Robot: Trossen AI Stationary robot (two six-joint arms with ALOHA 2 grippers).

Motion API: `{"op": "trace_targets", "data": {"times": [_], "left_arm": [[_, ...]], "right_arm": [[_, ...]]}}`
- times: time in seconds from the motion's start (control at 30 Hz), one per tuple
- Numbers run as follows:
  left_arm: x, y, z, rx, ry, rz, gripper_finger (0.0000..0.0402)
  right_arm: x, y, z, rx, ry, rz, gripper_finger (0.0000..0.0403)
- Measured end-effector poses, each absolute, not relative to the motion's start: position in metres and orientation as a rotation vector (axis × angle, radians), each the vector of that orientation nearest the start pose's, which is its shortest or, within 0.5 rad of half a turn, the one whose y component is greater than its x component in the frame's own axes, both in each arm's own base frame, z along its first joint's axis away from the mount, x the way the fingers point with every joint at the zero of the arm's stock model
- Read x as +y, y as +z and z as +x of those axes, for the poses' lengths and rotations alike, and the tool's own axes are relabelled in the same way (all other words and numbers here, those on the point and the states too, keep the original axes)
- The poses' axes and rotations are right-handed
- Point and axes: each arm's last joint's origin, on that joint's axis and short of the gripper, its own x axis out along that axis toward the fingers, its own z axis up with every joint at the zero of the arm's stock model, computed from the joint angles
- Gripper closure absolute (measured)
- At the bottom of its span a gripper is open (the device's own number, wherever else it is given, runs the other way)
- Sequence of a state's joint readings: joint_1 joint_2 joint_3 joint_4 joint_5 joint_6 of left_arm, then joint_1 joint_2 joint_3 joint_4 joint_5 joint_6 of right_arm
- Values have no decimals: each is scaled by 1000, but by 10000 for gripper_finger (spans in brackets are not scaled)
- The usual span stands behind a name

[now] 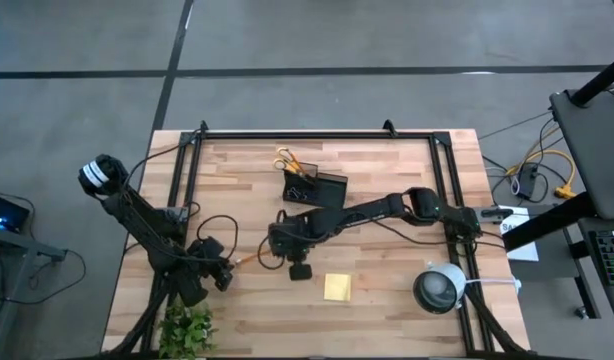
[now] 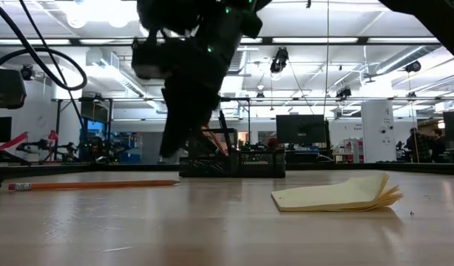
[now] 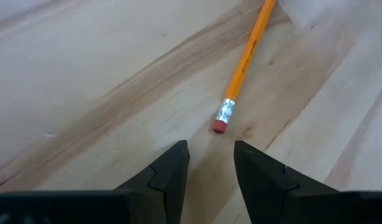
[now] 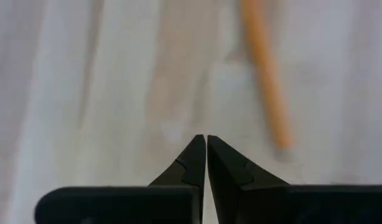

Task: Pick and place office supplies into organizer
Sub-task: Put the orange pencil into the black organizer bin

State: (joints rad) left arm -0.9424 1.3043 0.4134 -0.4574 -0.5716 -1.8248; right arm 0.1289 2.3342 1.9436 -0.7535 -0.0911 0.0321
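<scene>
Left wrist view is showing the left gripper (image 3: pixel 209 163) hovering low over the wooden table (image 3: pixel 85 74) with its jaws standing apart and holding nothing; the eraser end of the orange pencil (image 3: pixel 244 68) is lying just ahead of the gap between the fingertips, which suggests the arm is lining up on that end so the fingers can straddle the shaft. The pencil is lying flat, so a grasp will probably require the fingertips to descend on both sides of it. In the high view, the left gripper (image 1: pixel 219 275) is sitting near the table's front left, with the pencil (image 1: pixel 249 259) extending from it toward the right gripper (image 1: pixel 280 243), which is positioned over the table's middle. Right wrist view is showing the right gripper (image 4: pixel 206 155) with its jaws pressed together and empty, the pencil (image 4: pixel 265 74) lying off to one side of it; this arm appears to be moving. The black organizer (image 1: pixel 314 187) is standing toward the table's back, already holding the yellow-handled scissors (image 1: pixel 285 157) upright. The yellow sticky-note pad (image 1: pixel 337 287) is resting on the table near the front, well apart from the organizer and not yet stowed.
</scene>
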Motion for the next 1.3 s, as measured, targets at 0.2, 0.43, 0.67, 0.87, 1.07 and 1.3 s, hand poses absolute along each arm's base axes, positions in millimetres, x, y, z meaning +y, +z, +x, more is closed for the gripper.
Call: {"op": "trace_targets", "data": {"times": [0.2,0.43,0.67,0.87,1.07,1.3], "left_arm": [[-124,111,114,805,590,-695,282],[-104,99,112,758,686,-653,282],[-109,112,117,782,633,-644,282],[-130,126,130,889,488,-695,281],[-132,120,133,887,499,-675,281],[-137,127,137,884,489,-726,281]], "right_arm": [[49,191,487,1082,42,-56,394],[37,205,484,1065,11,-56,394],[37,201,480,1108,15,-60,394],[37,188,478,1116,46,-106,394],[37,173,480,1062,104,-197,394],[39,157,470,1134,199,-153,394]]}}
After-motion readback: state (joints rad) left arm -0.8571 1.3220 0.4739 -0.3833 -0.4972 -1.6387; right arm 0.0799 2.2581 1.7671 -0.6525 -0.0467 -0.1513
